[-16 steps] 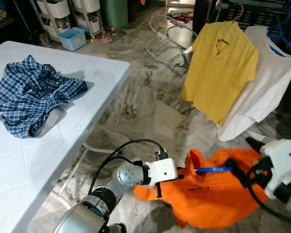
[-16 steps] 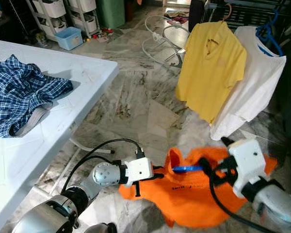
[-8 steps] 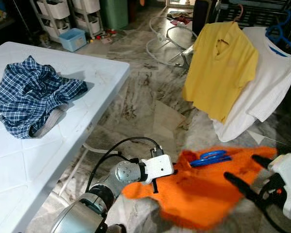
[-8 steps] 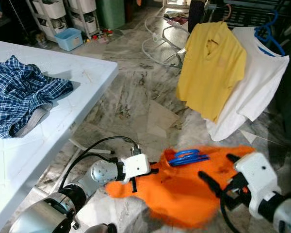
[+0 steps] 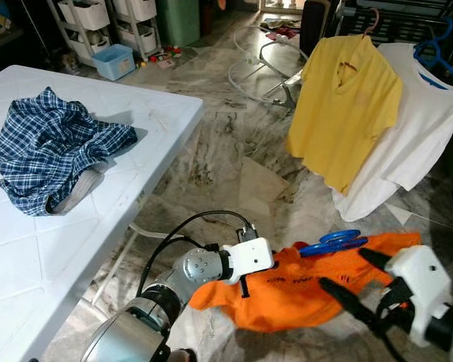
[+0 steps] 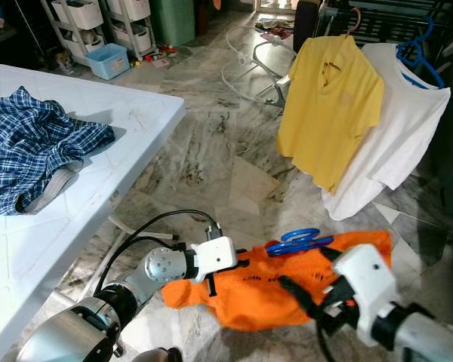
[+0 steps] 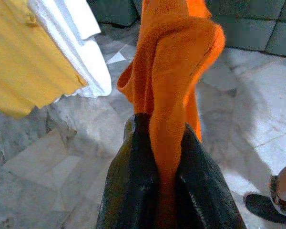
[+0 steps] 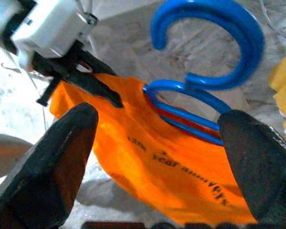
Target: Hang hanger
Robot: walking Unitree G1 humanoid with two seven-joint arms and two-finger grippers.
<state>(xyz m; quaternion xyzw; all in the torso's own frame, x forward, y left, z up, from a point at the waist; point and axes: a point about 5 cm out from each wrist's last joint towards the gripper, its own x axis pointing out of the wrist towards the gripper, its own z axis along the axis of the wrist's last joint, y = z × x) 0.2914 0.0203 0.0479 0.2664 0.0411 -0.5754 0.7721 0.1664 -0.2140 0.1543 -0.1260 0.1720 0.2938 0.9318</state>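
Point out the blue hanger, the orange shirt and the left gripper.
blue hanger [image 8: 207,40]: right wrist view, hook.
orange shirt [image 5: 302,290]: left eye view, middle of fabric.
left gripper [image 7: 164,188]: left wrist view, between fingertips clamping the shirt.

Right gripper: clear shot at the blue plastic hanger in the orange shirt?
Probably yes. The right gripper is open and faces the blue plastic hanger with nothing between; the left gripper pinches the orange shirt off to one side.

White bench [image 5: 143,113]: a crumpled blue plaid shirt [image 5: 53,147] lies directly on it, well back from the bench's front corner. Marble floor [image 5: 226,151]: beyond the bench, a light-blue bin [image 5: 113,59] stands on it.
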